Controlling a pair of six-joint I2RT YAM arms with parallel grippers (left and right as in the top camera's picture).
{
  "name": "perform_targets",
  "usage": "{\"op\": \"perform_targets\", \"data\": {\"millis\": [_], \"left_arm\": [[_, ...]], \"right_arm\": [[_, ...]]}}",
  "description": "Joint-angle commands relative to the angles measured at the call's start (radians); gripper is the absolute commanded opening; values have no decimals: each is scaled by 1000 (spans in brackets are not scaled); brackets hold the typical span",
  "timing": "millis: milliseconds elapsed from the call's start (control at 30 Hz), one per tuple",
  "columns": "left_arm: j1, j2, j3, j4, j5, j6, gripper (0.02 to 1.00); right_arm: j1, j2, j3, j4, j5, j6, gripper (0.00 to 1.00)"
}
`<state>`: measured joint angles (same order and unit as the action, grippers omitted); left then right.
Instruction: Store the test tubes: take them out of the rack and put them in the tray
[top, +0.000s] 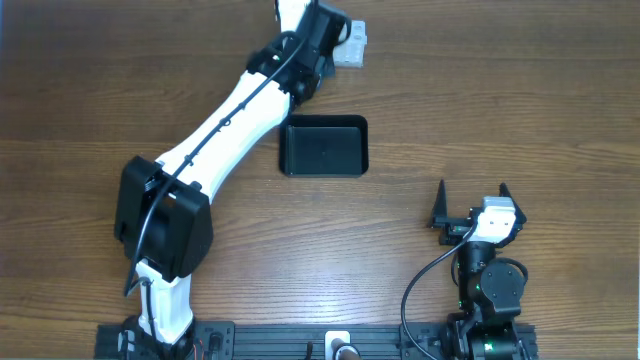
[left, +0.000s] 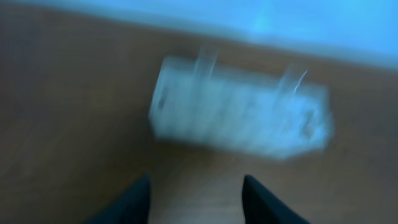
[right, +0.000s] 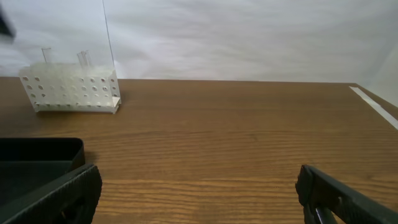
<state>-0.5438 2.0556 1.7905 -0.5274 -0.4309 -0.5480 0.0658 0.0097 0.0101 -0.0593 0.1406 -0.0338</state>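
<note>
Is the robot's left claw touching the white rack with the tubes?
Apart. The left wrist view shows a strip of bare table between the left gripper and the rack.

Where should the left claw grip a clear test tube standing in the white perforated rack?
Grip the clear test tube by its top end sticking up above the white perforated rack; the rest is sunk inside. It stands upright, so I'd bring the open left claw straight down from above and pull vertically.
</note>
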Motion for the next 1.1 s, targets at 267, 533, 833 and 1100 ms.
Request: {"op": "perform_targets", "data": {"millis": [267, 533, 833, 1100], "left_arm": [[80, 167, 14, 352, -30, 153, 608], [97, 264, 56, 454, 36, 257, 665], [99, 298, 92, 480, 45, 292, 671], [99, 315, 99, 526, 45, 336, 671]], "right_arm": [[-6, -2, -5, -3, 10, 3, 993], [-6, -2, -5, -3, 10, 2, 993], [-6, -2, -5, -3, 10, 3, 993], [-6, -2, -5, -3, 10, 3, 991]]}}
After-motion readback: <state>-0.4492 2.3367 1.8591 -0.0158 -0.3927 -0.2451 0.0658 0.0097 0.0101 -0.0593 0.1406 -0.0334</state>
